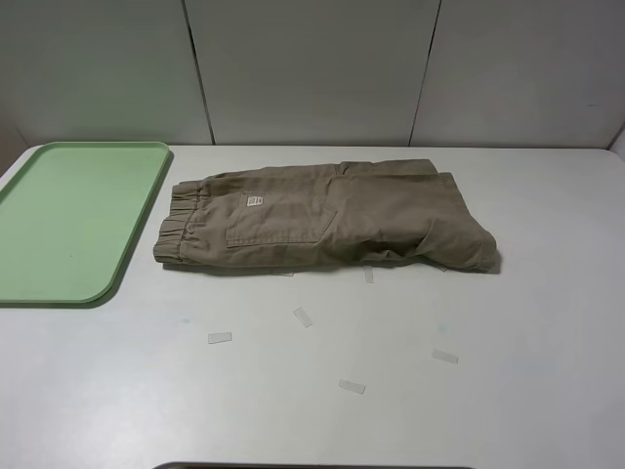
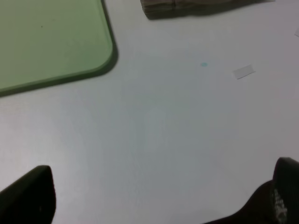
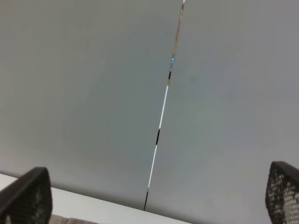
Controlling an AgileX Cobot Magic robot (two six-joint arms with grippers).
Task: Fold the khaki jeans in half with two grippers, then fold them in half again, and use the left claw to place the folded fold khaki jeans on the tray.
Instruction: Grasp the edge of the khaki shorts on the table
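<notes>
One pair of khaki jeans (image 1: 332,215) lies flat on the white table (image 1: 547,293), off the tray, with the waistband end near the tray rim but not touching it. One patch pocket and one small white label show on the jeans. One pale-green tray (image 1: 73,220), with nothing on it.

Left gripper (image 2: 156,198): two black fingers (image 2: 28,196) spread wide, pinching nothing, with only table surface between them. The tray corner (image 2: 105,56) is ahead of one finger. The jeans edge (image 2: 187,7) is farther ahead, well apart from both fingers. One clear tape strip (image 2: 243,72) lies ahead of the other finger.

Right gripper (image 3: 154,193): two fingers (image 3: 25,198) spread wide, holding nothing, facing the grey wall (image 3: 84,93). One panel seam (image 3: 161,116) runs between them. A sliver of khaki (image 3: 70,220) sits just past one finger.

The high view shows neither gripper. It shows four loose tape strips (image 1: 303,317) on the table in front of the jeans and a fifth (image 1: 369,276) at their edge.
</notes>
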